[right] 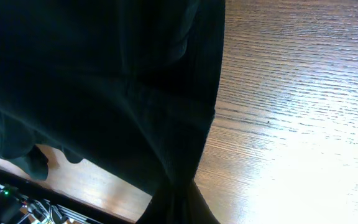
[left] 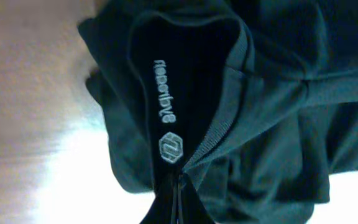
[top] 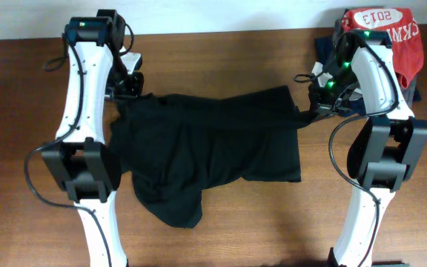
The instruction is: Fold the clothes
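Observation:
The black shirt lies crumpled across the middle of the wooden table, and one part trails toward the front edge. My left gripper is shut on its collar at the back left corner. In the left wrist view the collar lining with its small white round logo runs down into the closed left gripper. My right gripper is shut on the shirt's right edge, which is drawn out into a point. In the right wrist view the black fabric narrows into the closed right gripper.
A red shirt printed "2013" lies at the back right corner over a dark navy garment. Both arm bases stand on either side of the shirt. Bare wood shows to the right of the fabric.

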Robot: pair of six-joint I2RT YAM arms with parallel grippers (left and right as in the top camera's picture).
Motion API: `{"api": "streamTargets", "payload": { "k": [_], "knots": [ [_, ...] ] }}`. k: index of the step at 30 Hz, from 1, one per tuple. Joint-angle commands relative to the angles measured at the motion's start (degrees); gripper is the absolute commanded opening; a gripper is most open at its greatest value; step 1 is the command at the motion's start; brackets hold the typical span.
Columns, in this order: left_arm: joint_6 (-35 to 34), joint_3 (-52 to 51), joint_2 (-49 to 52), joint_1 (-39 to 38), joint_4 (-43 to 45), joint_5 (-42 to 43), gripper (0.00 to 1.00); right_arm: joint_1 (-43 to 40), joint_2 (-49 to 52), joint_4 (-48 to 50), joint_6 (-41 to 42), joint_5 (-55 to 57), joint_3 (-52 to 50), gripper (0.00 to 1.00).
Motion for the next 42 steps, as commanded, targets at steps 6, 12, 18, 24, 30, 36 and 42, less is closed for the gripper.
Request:
{"api": "streamTargets", "payload": {
  "k": [6, 12, 18, 24, 30, 36, 42],
  "knots": [
    [1.2, -14.1, -1.0, -0.7, 1.2, 0.1, 0.01, -0.2, -1.1, -0.5, -0.6, 0.1, -0.6, 0.04],
    [1.2, -18.8, -0.9, -0.7, 3.5, -0.2, 0.01, 0.0, -1.1, -0.4, -0.7, 0.3, -2.8, 0.04],
    [1.2, -18.9, -0.9, -0.7, 4.5, -3.1, 0.38, 0.0, -1.1, -0.4, -0.6, 0.6, -2.8, 0.34],
    [0.9, -18.0, -1.0, -0.3, 6.2, -4.5, 0.62, -0.4, -1.2, -0.7, -0.5, 1.1, 0.9, 0.37],
    [-0.4, -8.7, -2.1, 0.9, 4.9, -4.4, 0.67, -0.4, -2.9, -4.8, 0.9, 1.1, 14.3, 0.38],
    [-1.0, 7.7, -6.7, 0.9, 4.1, -4.1, 0.75, -0.4, -11.1, -4.8, 5.0, 1.1, 22.3, 0.40],
    [-1.9, 18.2, -13.5, 0.8, 3.8, -2.4, 0.79, -0.3, -22.2, -4.8, 7.6, 1.2, 22.3, 0.42]
  ]
}}
